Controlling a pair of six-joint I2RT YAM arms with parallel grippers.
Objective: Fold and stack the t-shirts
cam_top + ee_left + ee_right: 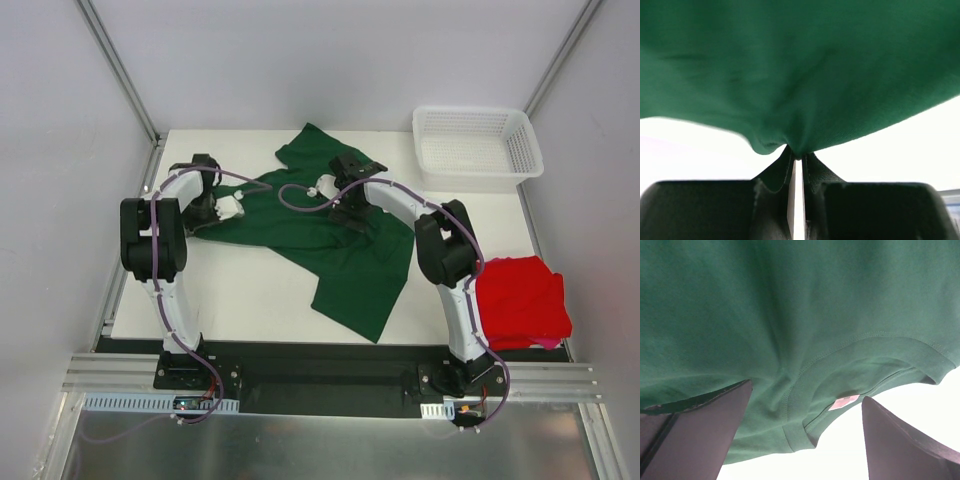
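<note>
- Left end effector [228,208] is pressed together on a pinch of the dark green t-shirt [340,250], at the shirt's 9 o'clock edge. In the left wrist view the cloth puckers down into the closed jaws.
- The right end effector [325,185] is spread wide and holds nothing. It hovers over the shirt's 3 o'clock part, with the ribbed collar [865,345] and a small pink label [844,402] between its fingers in the wrist view.
- The green shirt lies crumpled across the middle of the bench [240,290]. 1 part reaches toward 12 o'clock and a long flap trails to 6 o'clock.
- The red t-shirt [520,300] sits at 4 o'clock by the bench edge, bunched into a rough square and well apart from the green one.
- Step in hand, as I judge it: taking hold of the green shirt at 2 points so it can be spread flat before folding. Only 1 grip is made so far.
- The next move likely calls for the right end effector to close on cloth near the collar. Both arms would then lift and pull apart evenly, so the trailing flap does not drag into wrinkles.
- A white mesh basket [470,112] stands at 1 o'clock, just beyond the right arm. It could catch a wide swing, and the right arm's elbow hangs close above the red shirt.
</note>
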